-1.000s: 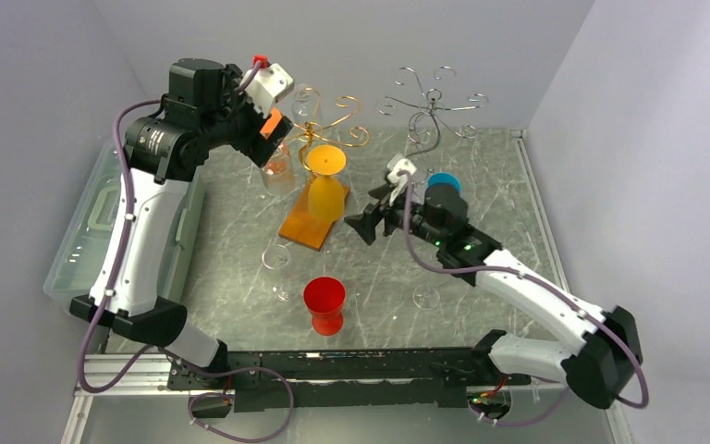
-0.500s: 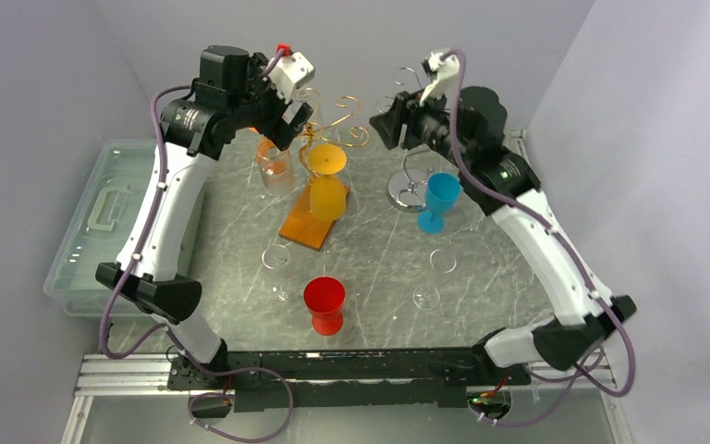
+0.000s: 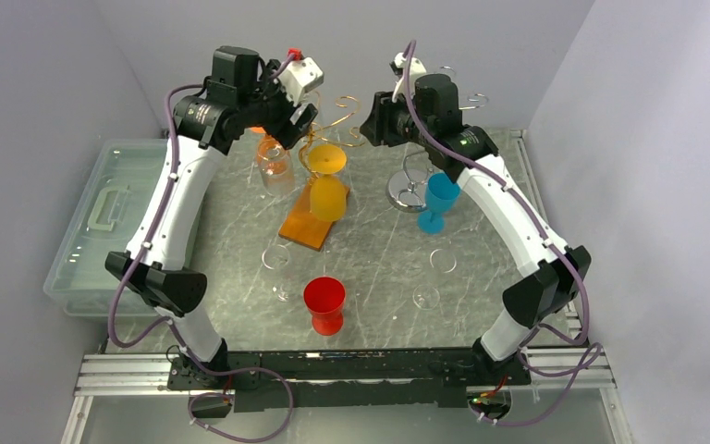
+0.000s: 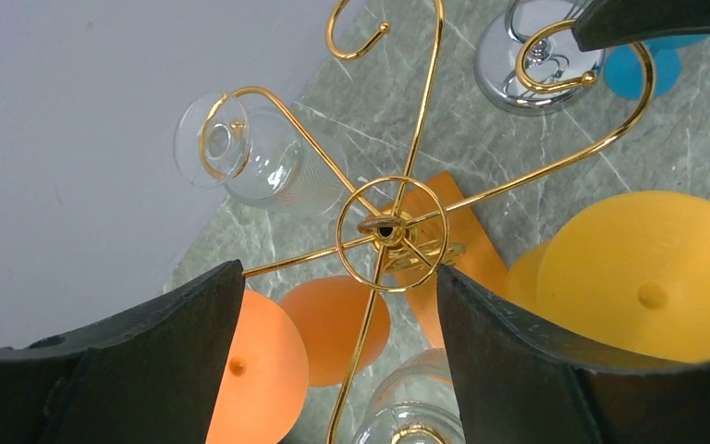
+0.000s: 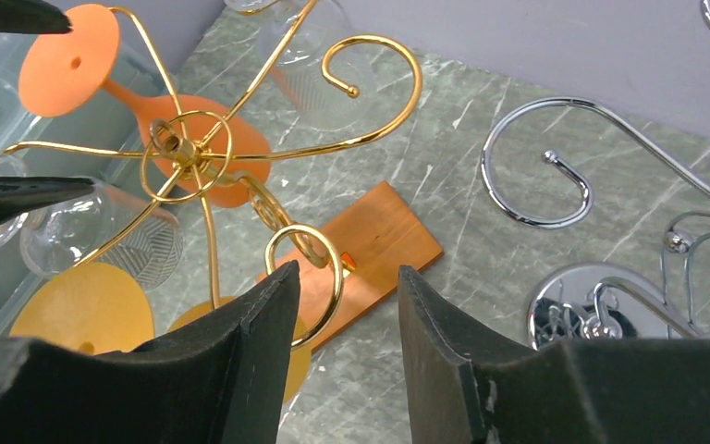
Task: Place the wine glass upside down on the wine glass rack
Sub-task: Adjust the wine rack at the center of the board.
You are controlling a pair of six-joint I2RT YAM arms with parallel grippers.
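Observation:
A gold wine glass rack (image 3: 337, 113) (image 4: 388, 231) (image 5: 185, 148) stands on a wooden base (image 3: 307, 228). An orange glass (image 3: 263, 148), a yellow glass (image 3: 327, 180) and a clear glass (image 3: 277, 171) hang on it upside down. My left gripper (image 3: 298, 125) (image 4: 337, 277) hovers open right over the rack's hub, holding nothing. My right gripper (image 3: 370, 125) (image 5: 347, 277) is open more narrowly above a free gold hook (image 5: 310, 264), also empty. A blue wine glass (image 3: 439, 199) stands upright beside the silver rack's base (image 3: 407, 194) (image 5: 592, 305). A red wine glass (image 3: 324, 303) stands upright near the front.
Two clear glasses (image 3: 277, 259) (image 3: 442, 259) (image 3: 425, 298) stand on the marble table. A clear plastic bin (image 3: 92, 222) sits at the left edge. The silver rack's hooks (image 5: 536, 176) spread just right of my right gripper. Walls close in behind both racks.
The right arm swung up from mid-table to the back, between the racks, its jaws narrowing. The left gripper shifted right, over the gold rack's hub. The blue glass now shows fully.

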